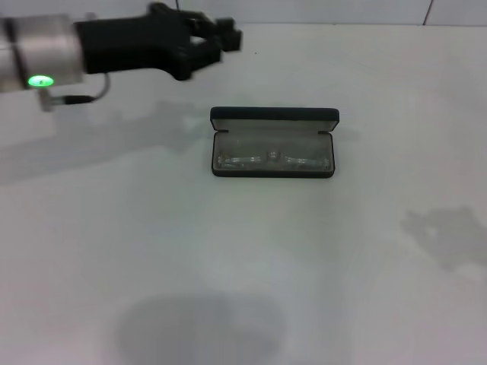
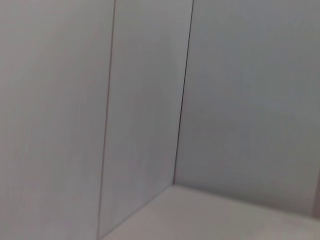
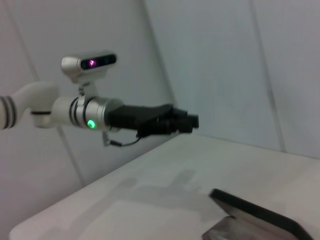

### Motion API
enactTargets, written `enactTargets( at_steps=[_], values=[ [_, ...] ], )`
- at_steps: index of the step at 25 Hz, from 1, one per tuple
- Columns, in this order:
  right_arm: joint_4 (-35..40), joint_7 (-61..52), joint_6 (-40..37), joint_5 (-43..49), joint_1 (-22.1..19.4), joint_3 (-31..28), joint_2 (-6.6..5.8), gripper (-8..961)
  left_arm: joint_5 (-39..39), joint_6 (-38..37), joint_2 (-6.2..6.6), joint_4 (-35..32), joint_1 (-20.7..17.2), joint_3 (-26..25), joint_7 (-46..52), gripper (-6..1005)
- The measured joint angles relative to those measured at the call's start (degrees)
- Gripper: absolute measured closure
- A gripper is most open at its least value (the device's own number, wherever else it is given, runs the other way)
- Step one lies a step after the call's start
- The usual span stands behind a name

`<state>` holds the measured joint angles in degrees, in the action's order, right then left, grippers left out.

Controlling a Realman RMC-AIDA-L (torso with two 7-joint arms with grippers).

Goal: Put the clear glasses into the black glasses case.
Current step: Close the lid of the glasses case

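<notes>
The glasses [image 1: 272,159] are already lying inside the case [image 1: 274,142] in the head view, stretched along its length, so their long axis runs left-right across the bench [image 1: 243,266]. The lid stands open at the back. The left end effector [image 1: 215,39] hangs up in the far-left corner, well apart from the case, with the case lying toward the robot and to the right of it. It carries nothing. Its fingers look a little spread, but honestly I can't tell for sure whether they're released or clenched. The right arm isn't in this view at all, so the left is the nearer one as far as I can see. If anything's left, my guess is closing the lid, and the left arm would have to come in from behind the hinge side.

Left wrist view: just wall panels and a strip of bench, nothing useful.

Right wrist view: the left end effector [image 3: 182,121] floats above the far bench edge, and a corner of the case lid [image 3: 250,212] shows lower down, nearer this camera. The right arm's own fingers don't show.
</notes>
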<state>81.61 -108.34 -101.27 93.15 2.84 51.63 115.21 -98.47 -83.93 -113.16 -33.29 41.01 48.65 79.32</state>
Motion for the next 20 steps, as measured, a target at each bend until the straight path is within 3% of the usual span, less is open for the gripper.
enactTargets(
  at_steps=[6,8,11,20],
  values=[
    [-8.1,3.2,0.1,0.2,0.5,-3.7,0.02,770,-10.2,12.0,-4.41,2.6,5.8,0.1,0.5,799],
    [-9.5,4.1,0.3,0.2,0.6,-4.3,0.02,768,-12.4,15.0,-5.19,4.3,7.5,0.1,0.9,800],
    [-11.6,5.1,0.3,0.3,0.7,-5.2,0.00,765,-14.3,16.3,-5.91,5.8,8.7,0.1,0.9,800],
    [-16.2,7.6,0.6,0.3,1.6,-5.5,-0.06,756,-14.6,17.8,-6.19,7.2,8.4,0.1,0.6,802]
  ],
)
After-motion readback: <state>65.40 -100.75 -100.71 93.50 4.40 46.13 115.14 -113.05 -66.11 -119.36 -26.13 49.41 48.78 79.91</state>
